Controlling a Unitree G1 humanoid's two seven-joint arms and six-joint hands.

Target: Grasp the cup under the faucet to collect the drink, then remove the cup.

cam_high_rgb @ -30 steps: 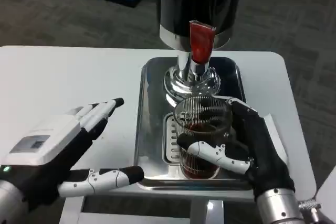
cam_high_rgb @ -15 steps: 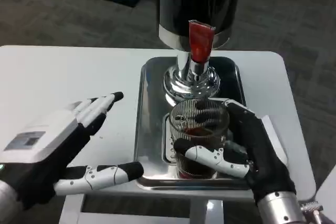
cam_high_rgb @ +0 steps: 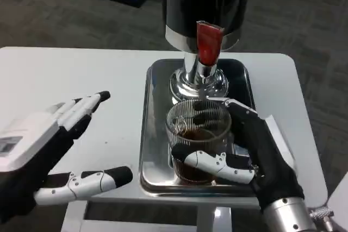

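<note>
Dark drink fills the ribbed glass cup (cam_high_rgb: pixel 198 139) our right hand (cam_high_rgb: pixel 255 156) grips above the steel tray (cam_high_rgb: pixel 155 134) before the faucet (cam_high_rgb: pixel 208 43); left hand (cam_high_rgb: pixel 38 150) open, we judge lifting it clear comes next.

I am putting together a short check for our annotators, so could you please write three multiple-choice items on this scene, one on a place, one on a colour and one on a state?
1. Where is the cup?
A. on the bare white table
B. over the metal tray, in front of the dispenser
C. on the floor

2. What colour is the faucet handle?
A. red
B. green
C. yellow

3. What is the left hand doing?
A. gripping the cup
B. pressing the handle
C. holding nothing, fingers apart

Answers:
1 B, the tray's rim surrounds the cup.
2 A, a red tab hangs at the dispenser's front.
3 C, the right hand grips the cup, which holds dark liquid.
</note>
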